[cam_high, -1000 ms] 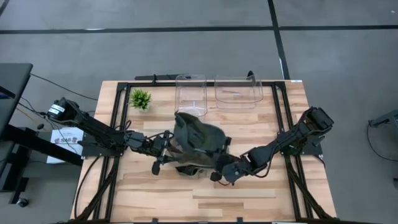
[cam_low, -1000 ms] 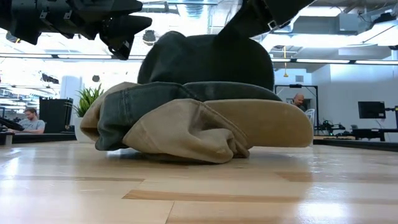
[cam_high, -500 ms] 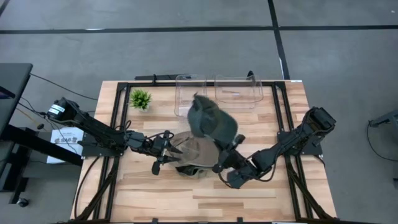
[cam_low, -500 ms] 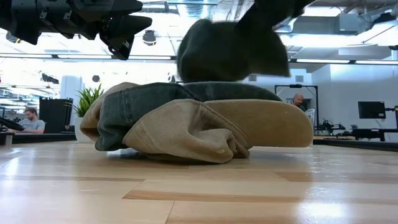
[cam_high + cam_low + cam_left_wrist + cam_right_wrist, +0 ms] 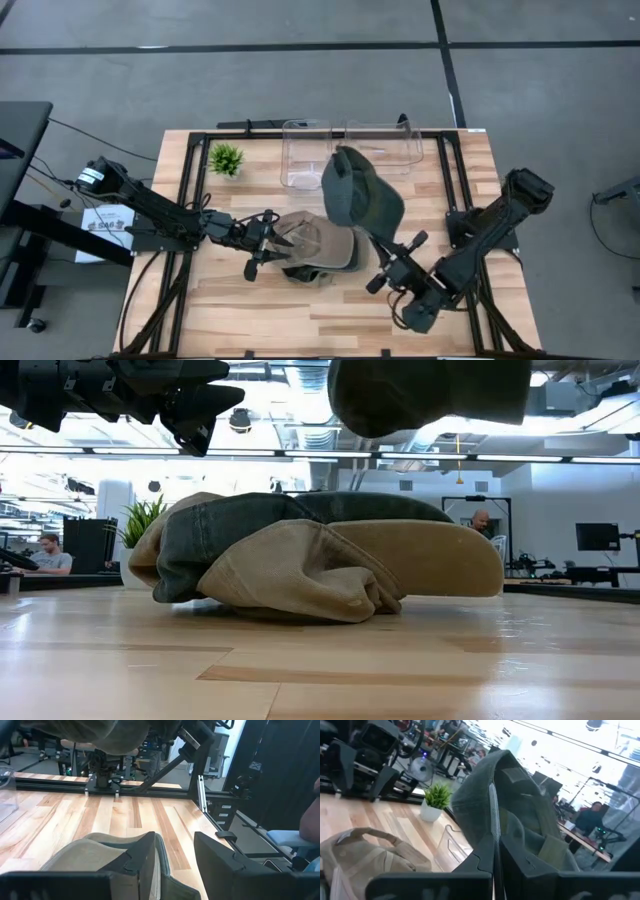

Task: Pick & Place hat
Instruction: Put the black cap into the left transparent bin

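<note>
A dark green hat (image 5: 360,195) hangs in the air over the table's middle, and my right gripper (image 5: 383,238) is shut on its near end. In the low view this hat (image 5: 430,395) is well above the pile. A tan hat (image 5: 320,240) and a denim hat (image 5: 200,535) lie heaped on the table, the tan brim (image 5: 440,555) sticking out to one side. My left gripper (image 5: 268,232) stands open and level over the pile's left edge, above it in the low view (image 5: 190,410). My right gripper pinches a fold of the dark green hat's cloth (image 5: 492,827) between its two shut fingers (image 5: 512,862), at the hat's near end. The fingers come in about level from the table's near right side. The hat stands out beyond the fingertips, lifted clear of the pile.
Two clear plastic bins (image 5: 307,150) (image 5: 385,148) stand side by side at the far edge, just beyond the lifted hat. A small potted plant (image 5: 226,158) sits at the far left. Bare wood lies along the near edge (image 5: 330,320). People sit in the room behind.
My right gripper has lifted the dark green hat off the top of the pile, going up and toward the far right and the bins, turning as it went. The tan and denim hats have stayed in place.
</note>
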